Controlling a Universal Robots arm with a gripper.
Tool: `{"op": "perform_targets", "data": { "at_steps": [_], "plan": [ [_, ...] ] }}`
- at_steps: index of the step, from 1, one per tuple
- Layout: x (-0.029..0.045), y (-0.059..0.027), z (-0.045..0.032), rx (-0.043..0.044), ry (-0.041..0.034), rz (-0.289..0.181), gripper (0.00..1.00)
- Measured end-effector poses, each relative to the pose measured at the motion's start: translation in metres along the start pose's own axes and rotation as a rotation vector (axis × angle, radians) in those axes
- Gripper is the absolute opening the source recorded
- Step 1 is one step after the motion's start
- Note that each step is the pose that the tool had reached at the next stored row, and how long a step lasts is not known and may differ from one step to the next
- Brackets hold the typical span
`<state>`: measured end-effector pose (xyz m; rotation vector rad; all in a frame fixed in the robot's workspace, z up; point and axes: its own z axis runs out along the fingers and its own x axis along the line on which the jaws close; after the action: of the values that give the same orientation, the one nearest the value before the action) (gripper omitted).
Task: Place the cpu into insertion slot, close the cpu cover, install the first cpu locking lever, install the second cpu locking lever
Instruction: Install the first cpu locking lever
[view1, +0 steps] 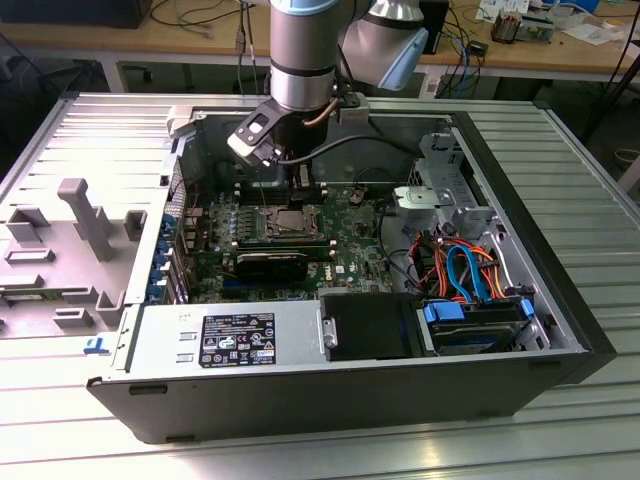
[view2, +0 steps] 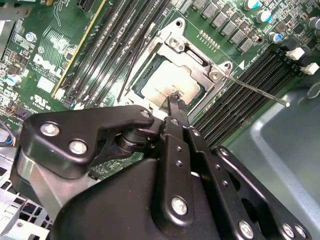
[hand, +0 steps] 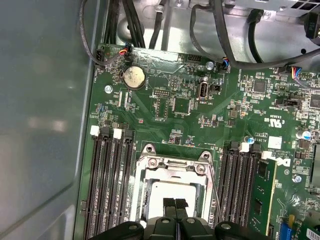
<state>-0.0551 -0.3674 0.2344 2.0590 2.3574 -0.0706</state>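
Sitting flat in the insertion slot (view2: 175, 37), the cpu (view2: 170, 82) shows its grey top through the window of the cpu cover (view2: 200, 62), which looks lowered around it. You cannot confirm from these views that the cover is fully seated at its far edge.

The gripper (view2: 175, 97) has its two fingers pressed together with nothing between them. In both wrist views the tips hang right over the near edge of the chip, touching it or just above it; which one, you cannot tell.

One locking lever (view2: 260, 92) juts out from the socket corner, its free end over the black memory slots (view2: 240, 100), so it reads as unlatched. A second thin rod (view2: 135, 60) runs along the opposite side of the socket, and its state is unclear.

Your main risks, as I judge them:
- A closed fingertip bearing down on the chip's top could scuff it or load the pins beneath.
- The lever is thin and probably springy. If a narrow tip slides off it, the rod could snap back and strike the memory slots or the small parts on the green motherboard (hand: 165, 115).
- If the cover is slightly proud, a lever forced over it could bind or bend
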Motion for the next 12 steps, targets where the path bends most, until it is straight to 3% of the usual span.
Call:
{"op": "perform_targets", "data": {
  "at_steps": [1,2,12],
  "plan": [
    [0.0,0.0,0.0,-0.0018,0.0009,-0.038,0.11],
    [0.0,0.0,0.0,-0.0021,0.001,-0.048,0.11],
    [0.0,-0.0001,0.0,-0.0047,0.001,-0.11,0.11]
  ]
}}
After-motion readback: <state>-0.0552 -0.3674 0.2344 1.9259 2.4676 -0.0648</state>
